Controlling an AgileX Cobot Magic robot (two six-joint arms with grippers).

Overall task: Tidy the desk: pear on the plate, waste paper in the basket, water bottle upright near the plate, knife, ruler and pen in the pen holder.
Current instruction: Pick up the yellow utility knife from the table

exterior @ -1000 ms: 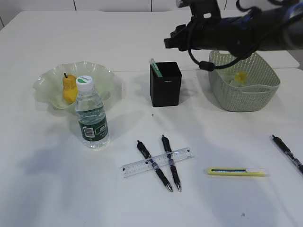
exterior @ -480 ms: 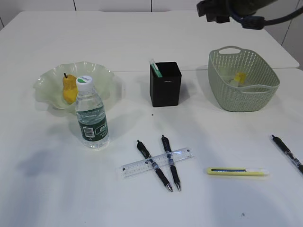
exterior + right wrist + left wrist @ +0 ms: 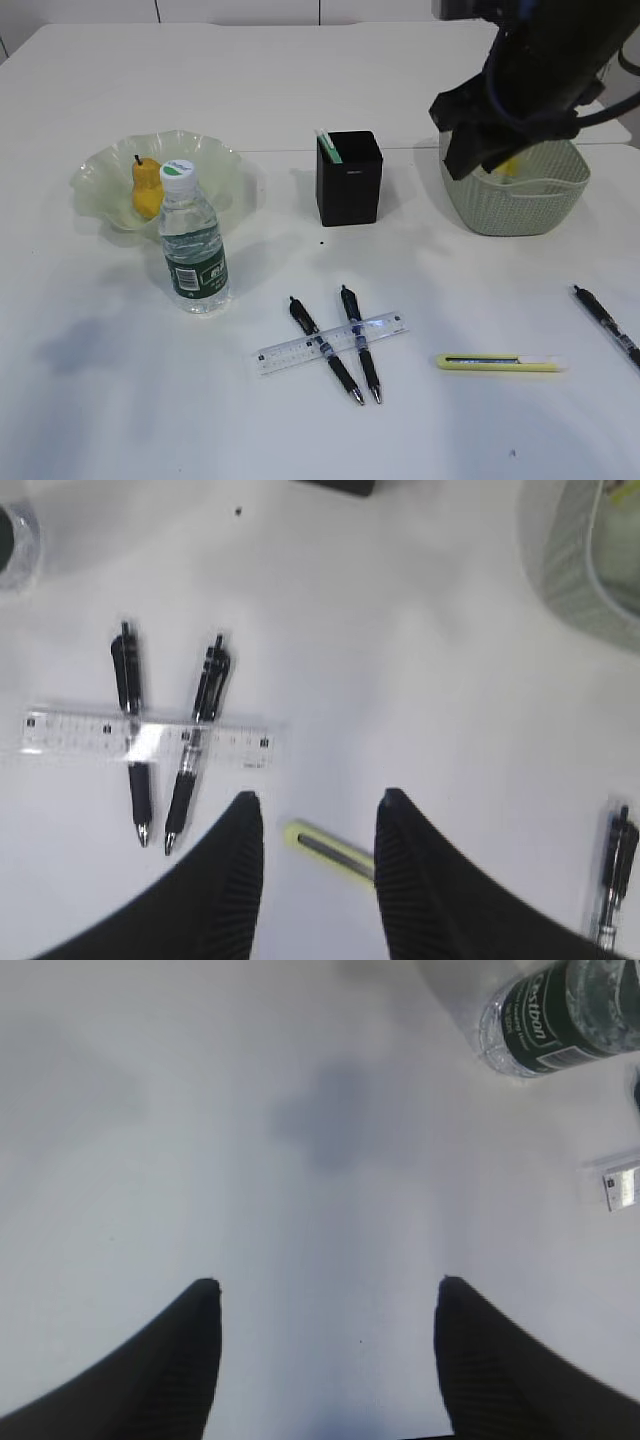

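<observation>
Writing: the water bottle [image 3: 194, 243] carries a dark green label with white lettering, too small to read; fine black markings run along the ruler [image 3: 331, 343].
Pear: one yellow pear [image 3: 147, 187], short dark stem, sitting in the plate [image 3: 100, 165], a pale green glass dish with a ruffled rim.
Bottle: one, clear, white cap, upright on the desk [image 3: 120, 400] just in front of the plate.
Pen holder: one matte black square cup [image 3: 349, 178] mid-desk, a pale green-edged item poking out at its left corner.
Ruler: one, transparent, lying flat, crossing over two black pens [image 3: 340, 345].
Pens: three counted, the third pen [image 3: 605, 325] near the right edge.
Knife: one yellow utility knife [image 3: 498, 362] lying right of the ruler.
Basket: one sage-green basket [image 3: 520, 195], yellow waste paper [image 3: 508, 166] inside.
Left gripper [image 3: 325, 1295]: jaws wide apart over bare desk, holding nothing.
Right gripper [image 3: 318, 810]: jaws partly spread, empty, hanging above the knife.
</observation>
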